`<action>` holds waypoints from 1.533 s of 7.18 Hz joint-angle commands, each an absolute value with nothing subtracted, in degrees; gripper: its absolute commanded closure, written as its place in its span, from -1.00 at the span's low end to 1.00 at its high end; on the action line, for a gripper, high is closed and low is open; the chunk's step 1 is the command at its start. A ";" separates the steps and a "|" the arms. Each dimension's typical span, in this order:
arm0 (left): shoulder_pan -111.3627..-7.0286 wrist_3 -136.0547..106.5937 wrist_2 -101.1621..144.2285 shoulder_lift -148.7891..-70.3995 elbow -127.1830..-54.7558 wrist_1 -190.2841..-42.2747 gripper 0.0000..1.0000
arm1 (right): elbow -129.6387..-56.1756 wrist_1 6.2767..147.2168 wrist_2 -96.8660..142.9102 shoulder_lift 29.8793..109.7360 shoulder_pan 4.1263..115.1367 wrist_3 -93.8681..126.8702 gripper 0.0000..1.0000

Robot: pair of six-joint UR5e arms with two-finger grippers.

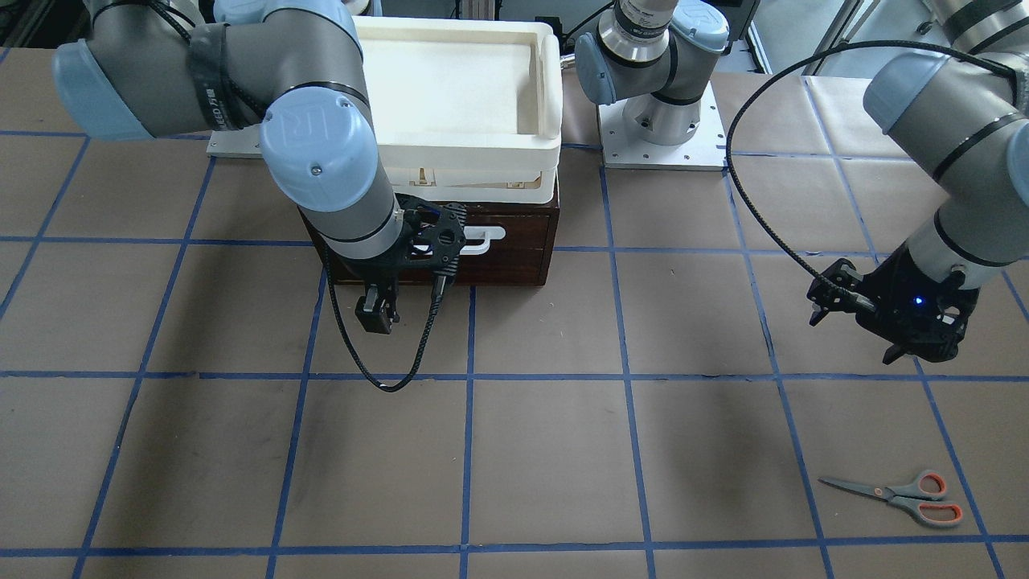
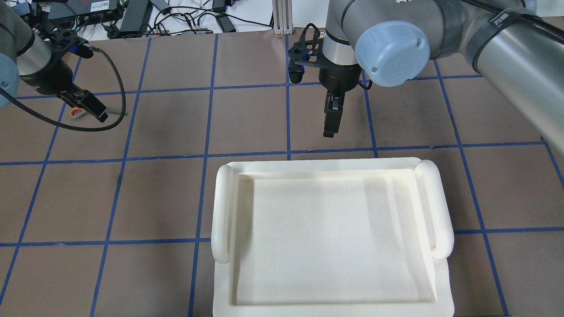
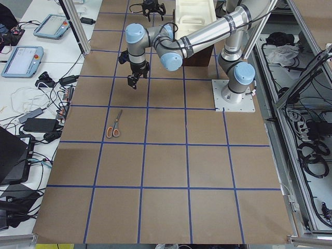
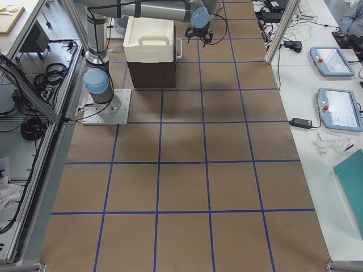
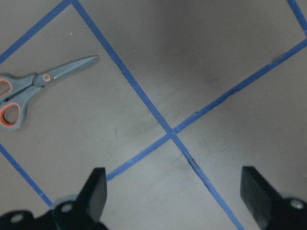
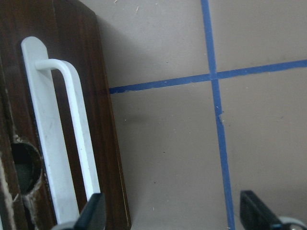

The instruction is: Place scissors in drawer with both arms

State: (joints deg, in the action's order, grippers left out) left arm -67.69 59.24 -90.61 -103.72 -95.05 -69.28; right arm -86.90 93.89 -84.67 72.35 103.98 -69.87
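Note:
The scissors, grey with orange-lined loops, lie flat on the brown table at the front on my left side. They also show in the left wrist view, partly behind the arm in the overhead view, and in the exterior left view. My left gripper hovers open and empty above the table, short of the scissors. The dark brown drawer is shut, its white bar handle facing outward. My right gripper is open and empty just in front of the drawer, beside the handle.
A cream-white plastic tray sits on top of the drawer cabinet. Blue tape lines grid the table. A black cable loops down from the right wrist. Both arm bases stand on either side of the cabinet.

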 commanded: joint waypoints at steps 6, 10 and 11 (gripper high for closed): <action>-62.40 106.74 -90.00 -120.56 -88.96 -52.39 -1.00 | -88.07 90.36 -88.59 69.43 108.90 -72.86 -1.00; -62.40 116.52 -89.74 -126.99 -84.99 -47.23 -1.00 | -87.98 90.88 -88.42 68.30 108.90 -73.39 -1.00; -62.40 120.37 -89.74 -128.13 -84.90 -47.02 -1.00 | -87.98 90.62 -87.90 68.20 108.90 -73.30 -1.00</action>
State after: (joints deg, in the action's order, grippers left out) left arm -62.40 116.65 -89.78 -126.59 -85.12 -48.46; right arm -88.01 90.80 -88.35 68.54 108.89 -73.34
